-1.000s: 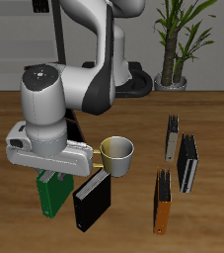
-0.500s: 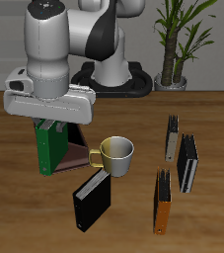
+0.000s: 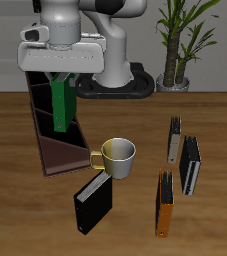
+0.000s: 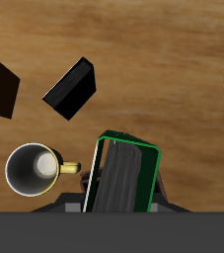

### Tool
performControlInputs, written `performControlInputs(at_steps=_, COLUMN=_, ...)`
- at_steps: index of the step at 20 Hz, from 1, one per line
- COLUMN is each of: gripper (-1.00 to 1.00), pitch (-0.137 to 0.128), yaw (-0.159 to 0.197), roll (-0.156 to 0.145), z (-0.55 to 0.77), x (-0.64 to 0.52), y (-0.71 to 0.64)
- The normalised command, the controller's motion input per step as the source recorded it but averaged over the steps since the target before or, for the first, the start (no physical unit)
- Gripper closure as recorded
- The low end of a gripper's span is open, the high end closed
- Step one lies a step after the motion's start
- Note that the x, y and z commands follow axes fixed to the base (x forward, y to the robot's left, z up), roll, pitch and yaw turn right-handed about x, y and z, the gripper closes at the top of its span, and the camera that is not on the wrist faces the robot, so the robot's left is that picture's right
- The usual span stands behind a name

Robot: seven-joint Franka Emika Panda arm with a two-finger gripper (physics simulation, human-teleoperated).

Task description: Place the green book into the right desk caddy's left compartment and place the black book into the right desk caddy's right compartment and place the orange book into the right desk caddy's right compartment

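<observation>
Green book (image 3: 61,105) gripped by gripper (image 3: 57,78), hung on edge above right desk caddy (image 3: 53,150); black book (image 3: 93,203), orange book (image 3: 164,212) left on table; if lowered misaligned, divider or mug (image 3: 118,157) could be struck

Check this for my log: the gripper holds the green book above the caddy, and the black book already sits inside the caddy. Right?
Not quite: the black book lies on the table in front of the mug, as the exterior view shows. The gripper does hold the green book above the caddy.
</observation>
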Motion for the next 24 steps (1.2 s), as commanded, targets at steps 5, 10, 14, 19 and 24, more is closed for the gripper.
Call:
performControlInputs(at_steps=5, gripper=1.0, pitch=-0.028, yaw=0.091, roll=-0.016, z=0.22, x=-0.49, y=-0.04)
performControlInputs(at_steps=10, gripper=1.0, pitch=-0.028, yaw=0.088, roll=-0.025, z=0.15, x=-0.47, y=-0.01)
performControlInputs(at_steps=14, gripper=1.0, pitch=-0.034, yaw=0.062, roll=0.023, z=0.04, x=-0.41, y=0.0)
performControlInputs(at_steps=19, gripper=1.0, pitch=0.002, yaw=0.071, roll=0.002, z=-0.1, x=-0.18, y=-0.12)
performControlInputs(at_steps=24, gripper=1.0, pitch=0.026, yaw=0.048, roll=-0.062, z=-0.06, x=0.0, y=-0.3)
